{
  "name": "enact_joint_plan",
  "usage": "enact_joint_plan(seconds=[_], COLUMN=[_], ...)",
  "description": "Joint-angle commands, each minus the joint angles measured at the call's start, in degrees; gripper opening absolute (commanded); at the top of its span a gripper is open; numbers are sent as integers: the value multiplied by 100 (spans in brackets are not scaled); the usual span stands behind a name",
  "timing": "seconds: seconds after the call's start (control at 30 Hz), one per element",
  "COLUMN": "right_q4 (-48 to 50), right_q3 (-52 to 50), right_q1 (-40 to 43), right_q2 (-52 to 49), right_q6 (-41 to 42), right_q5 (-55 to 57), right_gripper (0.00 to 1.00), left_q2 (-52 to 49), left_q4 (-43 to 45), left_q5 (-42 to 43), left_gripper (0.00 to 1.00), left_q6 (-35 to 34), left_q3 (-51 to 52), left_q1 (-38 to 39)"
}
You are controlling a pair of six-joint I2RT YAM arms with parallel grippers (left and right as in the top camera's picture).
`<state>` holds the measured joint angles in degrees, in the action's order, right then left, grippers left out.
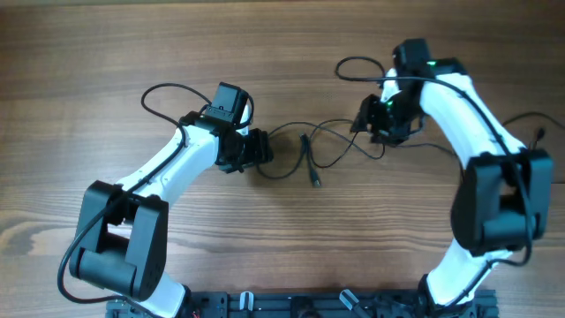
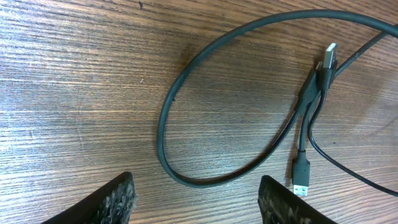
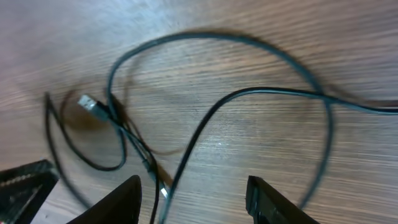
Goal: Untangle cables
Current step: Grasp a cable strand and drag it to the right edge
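The thin dark cables (image 1: 320,146) lie looped together on the wooden table between my two grippers, with plug ends (image 1: 311,168) near the middle. In the left wrist view a cable loop (image 2: 186,124) curves just ahead of my open, empty left gripper (image 2: 196,202), and two USB plugs (image 2: 301,177) lie to the right. My left gripper (image 1: 261,150) sits at the loop's left end. My right gripper (image 1: 364,117) is open above the right part of the tangle; its wrist view shows crossing cables (image 3: 205,124) and a plug (image 3: 163,190) between the fingers (image 3: 193,199).
Thicker black robot wires (image 1: 163,93) (image 1: 357,64) arc off the left arm and the right arm. The arm bases stand at the table's front edge (image 1: 309,305). Bare wooden tabletop (image 1: 88,53) surrounds the cables.
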<state>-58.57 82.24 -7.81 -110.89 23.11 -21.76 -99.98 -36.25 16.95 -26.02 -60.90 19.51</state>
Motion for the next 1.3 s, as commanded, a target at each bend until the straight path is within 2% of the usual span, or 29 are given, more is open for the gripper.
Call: enact_joint_plan(seconds=[0.0,0.1,0.13,0.17,0.23,0.27,0.33,0.5,0.67,0.77,0.97,1.17,1.27], right_q4=[170,341,354,393,520,586,614,52,-507,-560,-531,-807,-835], right_q3=[61,57,57,57,57,59,122,1182,2608,3115,3220,3132,2981], right_q1=[-219,-330,-350,-369,-380,-380,-326,227,1019,1484,2435,3156,3379], right_q2=[-317,-470,-485,-503,-511,-509,-479,-210,254,570,1187,1158,1097], right_q6=[369,496,560,564,546,538,455,-282,-367,-481,-745,-874,-876], right_q5=[107,133,146,144,179,216,313,315,389,400,1200,2570,2691], right_gripper=[56,53,49,43,12,4,4,4,4,4,4,4,4], left_q2=[-76,-76,-76,-76,-76,-76,-76,-76,-76,-76,-76,-76,-76], left_q4=[-17,-20,-20,-22,-39,-52,-76,-83,-85,-90,-85,-85,-85], left_q5=[-57,-55,-55,-55,-55,-55,-55,-52,-52,-52,-52,-52,-52], left_gripper=[66,65,65,65,65,65,65,65,64,65,65,65,64], left_q6=[11,11,11,11,11,11,11,9,9,9,9,9,9], left_q3=[59,59,59,59,59,59,59,59,59,59,59,59,59], left_q1=[20,20,20,20,20,20,20,20,20,20,20,20,20])
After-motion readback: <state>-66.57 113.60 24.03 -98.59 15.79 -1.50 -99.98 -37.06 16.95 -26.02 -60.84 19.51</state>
